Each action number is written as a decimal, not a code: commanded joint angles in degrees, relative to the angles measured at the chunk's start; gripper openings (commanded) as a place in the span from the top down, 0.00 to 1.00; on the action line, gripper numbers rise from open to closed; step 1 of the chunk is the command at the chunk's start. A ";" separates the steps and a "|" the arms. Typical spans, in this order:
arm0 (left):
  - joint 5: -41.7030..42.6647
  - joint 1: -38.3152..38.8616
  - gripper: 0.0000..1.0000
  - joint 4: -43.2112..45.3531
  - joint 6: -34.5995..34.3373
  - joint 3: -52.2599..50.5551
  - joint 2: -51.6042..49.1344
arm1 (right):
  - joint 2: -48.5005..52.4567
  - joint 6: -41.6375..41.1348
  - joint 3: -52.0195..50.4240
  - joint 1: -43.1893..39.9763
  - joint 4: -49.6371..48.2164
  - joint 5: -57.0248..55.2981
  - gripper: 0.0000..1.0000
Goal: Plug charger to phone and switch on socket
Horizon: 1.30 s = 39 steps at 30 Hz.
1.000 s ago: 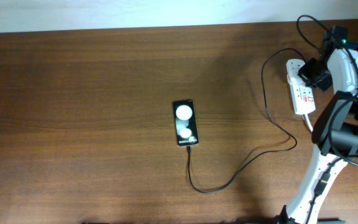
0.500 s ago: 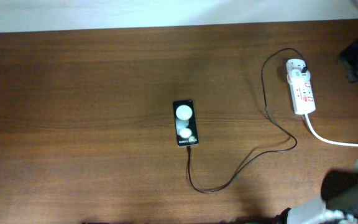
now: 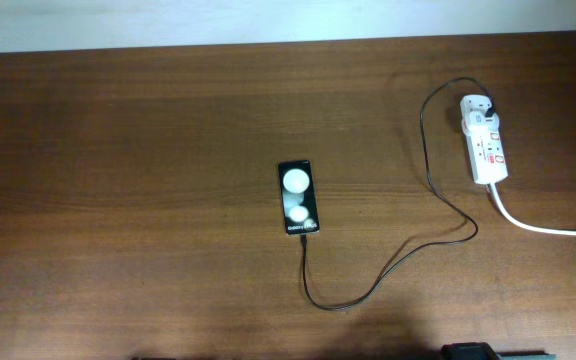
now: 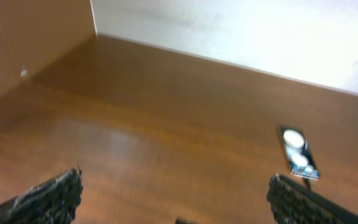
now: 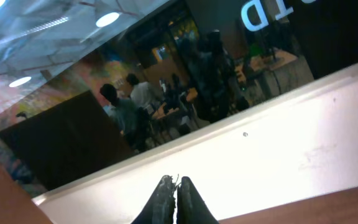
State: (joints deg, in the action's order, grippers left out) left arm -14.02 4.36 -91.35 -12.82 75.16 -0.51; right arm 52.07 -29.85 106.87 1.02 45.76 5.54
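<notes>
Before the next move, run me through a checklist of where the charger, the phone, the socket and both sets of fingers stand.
1. Charger in phone: the cable end meets the phone's near edge; how well it is seated, cannot tell.
2. Plug in socket: it sits at the strip's far end, ok.
3. Socket switched on: the switch is too small to read, cannot tell.
4. Left fingers: apart, holding nothing, ok.
5. Right fingers: shut together, holding nothing and aimed at the wall rather than the table, not ok for a press.
</notes>
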 commanded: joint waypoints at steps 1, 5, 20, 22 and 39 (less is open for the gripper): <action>-0.31 -0.39 0.01 6.38 0.48 -1.90 0.11 | -9.44 0.61 -12.48 0.96 -6.01 -2.36 0.92; 2.54 -0.42 0.01 22.51 0.48 -14.25 0.11 | -24.20 0.46 -28.76 0.94 -16.13 -2.38 0.90; 6.29 -0.42 0.01 88.02 0.52 -71.80 0.07 | -37.53 0.48 -29.46 0.81 -14.80 -2.40 0.85; 6.32 -0.42 0.01 87.86 0.52 -73.70 0.07 | -37.97 0.48 -29.46 0.79 -14.71 -2.40 0.85; 6.32 -0.42 0.01 87.45 0.52 -74.62 0.07 | -48.63 0.48 -43.82 0.79 -21.55 -2.43 0.77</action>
State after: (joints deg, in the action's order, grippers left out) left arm -8.32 4.25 -3.99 -12.84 0.95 -0.71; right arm 7.20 -29.74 64.64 1.54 24.56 3.88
